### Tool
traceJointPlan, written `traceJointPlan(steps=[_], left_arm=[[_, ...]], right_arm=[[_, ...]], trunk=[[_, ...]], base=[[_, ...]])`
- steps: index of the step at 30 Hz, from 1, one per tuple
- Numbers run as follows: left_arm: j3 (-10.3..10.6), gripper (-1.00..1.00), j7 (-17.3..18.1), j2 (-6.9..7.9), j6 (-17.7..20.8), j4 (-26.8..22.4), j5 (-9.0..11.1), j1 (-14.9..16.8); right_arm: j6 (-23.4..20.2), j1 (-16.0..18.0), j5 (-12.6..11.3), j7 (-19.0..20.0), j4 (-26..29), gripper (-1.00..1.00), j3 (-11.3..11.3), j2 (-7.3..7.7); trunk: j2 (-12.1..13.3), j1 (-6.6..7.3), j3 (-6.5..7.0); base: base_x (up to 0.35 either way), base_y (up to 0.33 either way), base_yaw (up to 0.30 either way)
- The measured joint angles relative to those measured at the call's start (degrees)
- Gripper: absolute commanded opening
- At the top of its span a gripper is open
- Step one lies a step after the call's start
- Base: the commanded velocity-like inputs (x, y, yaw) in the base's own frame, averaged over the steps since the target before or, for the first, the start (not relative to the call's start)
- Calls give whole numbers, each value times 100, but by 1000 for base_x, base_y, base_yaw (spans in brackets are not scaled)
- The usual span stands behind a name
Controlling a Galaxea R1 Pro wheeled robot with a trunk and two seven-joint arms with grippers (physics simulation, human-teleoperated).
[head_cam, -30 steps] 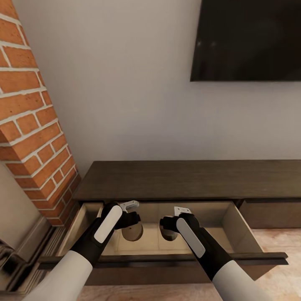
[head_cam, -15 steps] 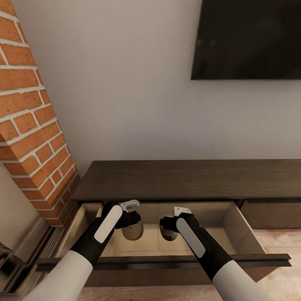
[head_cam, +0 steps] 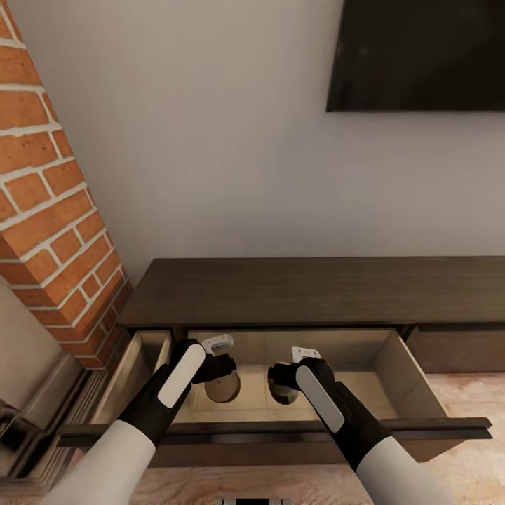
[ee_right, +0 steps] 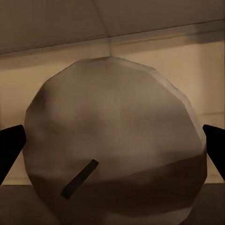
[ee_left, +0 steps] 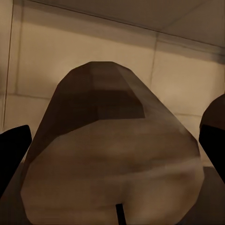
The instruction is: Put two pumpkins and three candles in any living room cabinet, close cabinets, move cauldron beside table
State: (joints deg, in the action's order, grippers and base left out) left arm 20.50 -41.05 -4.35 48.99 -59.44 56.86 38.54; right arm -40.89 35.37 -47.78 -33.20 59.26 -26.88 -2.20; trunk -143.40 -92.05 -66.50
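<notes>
The long dark brown cabinet point(head_cam: 315, 291) stands against the wall with one wide drawer point(head_cam: 393, 365) pulled out, its pale inside showing. Both my arms reach into that drawer. My left gripper point(head_cam: 221, 373) is shut on a beige-tan candle point(head_cam: 223, 388), which looms large between the dark fingertips point(ee_left: 13, 152) as a stubby candle point(ee_left: 112, 154). My right gripper point(head_cam: 284, 379) is shut on a second candle point(head_cam: 283, 394); its round end, the candle point(ee_right: 115, 140), sits between the fingertips point(ee_right: 10, 146). Both candles hang over the drawer floor, side by side. The pumpkins, third candle and cauldron are out of view.
A red brick chimney point(head_cam: 49, 210) and the stone-coloured fireplace point(head_cam: 28, 365) flank the cabinet's left end. A dark television point(head_cam: 421, 56) hangs on the wall above. The drawer's dark front panel point(head_cam: 280, 429) crosses just before my forearms. A closed cabinet front point(head_cam: 456, 349) lies to the right.
The whole picture has shifted, cabinet and television sliding upward, so the camera has moved. Both grippers still hold their candles over the drawer floor, now slightly nearer its front panel.
</notes>
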Motion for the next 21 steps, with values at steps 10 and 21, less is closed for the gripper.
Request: traceJointPlan(steps=[10,21], left_arm=[[0,-100,0,2,-14,0,-13,1],[0,-100,0,2,-15,0,-13,1]], right_arm=[[4,1,2,1,3,-100,0,-1],[7,1,0,1,6,-100,0,-2]], trunk=[[-7,-12,-111],[-14,-25,-222]], base=[[0,0,0],[0,0,0]])
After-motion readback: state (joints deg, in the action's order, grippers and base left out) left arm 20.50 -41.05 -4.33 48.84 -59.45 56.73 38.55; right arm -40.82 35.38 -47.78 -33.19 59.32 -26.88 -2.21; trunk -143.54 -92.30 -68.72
